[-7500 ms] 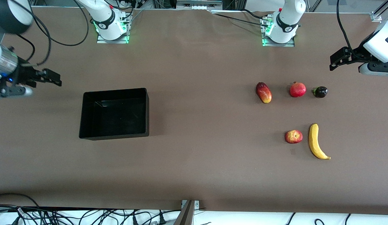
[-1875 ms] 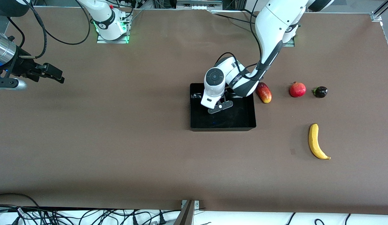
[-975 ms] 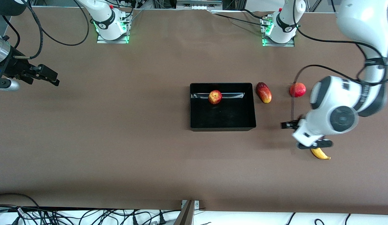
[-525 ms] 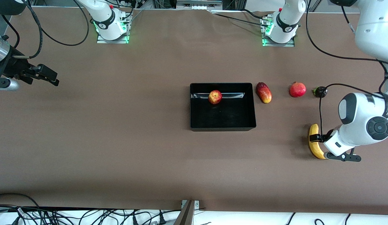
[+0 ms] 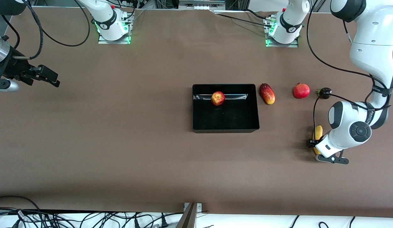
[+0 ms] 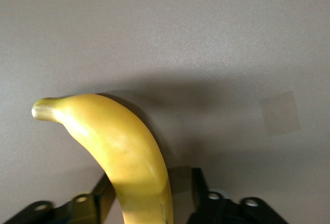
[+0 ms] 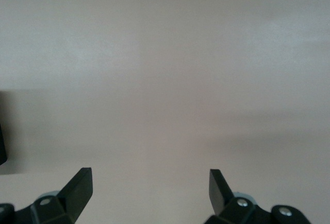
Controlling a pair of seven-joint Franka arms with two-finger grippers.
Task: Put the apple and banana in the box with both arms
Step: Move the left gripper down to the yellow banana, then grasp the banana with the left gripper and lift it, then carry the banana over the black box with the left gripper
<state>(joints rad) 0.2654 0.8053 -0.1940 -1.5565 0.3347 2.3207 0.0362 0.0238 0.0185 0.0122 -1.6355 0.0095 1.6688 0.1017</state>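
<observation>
The apple [image 5: 217,98] lies in the black box [image 5: 225,130], against the box wall farther from the front camera. The banana [image 5: 318,132] lies on the table toward the left arm's end. My left gripper [image 5: 316,147] is down over the banana's middle. In the left wrist view the banana [image 6: 121,147] runs between the black fingers [image 6: 198,183] of my left gripper [image 6: 150,185], with a gap on one side, so it is open. My right gripper [image 5: 54,81] waits open and empty at the right arm's end, with bare table between the fingers [image 7: 77,190].
A red-yellow mango [image 5: 267,93] lies right beside the box. A pomegranate [image 5: 301,91] and a small dark fruit [image 5: 325,93] lie in a row with it, farther from the front camera than the banana. The left arm's black cable [image 5: 314,110] hangs over that area.
My left hand has shifted toward the box and onto the banana, now covering its nearer half. The apple, the box and my right arm have not moved.
</observation>
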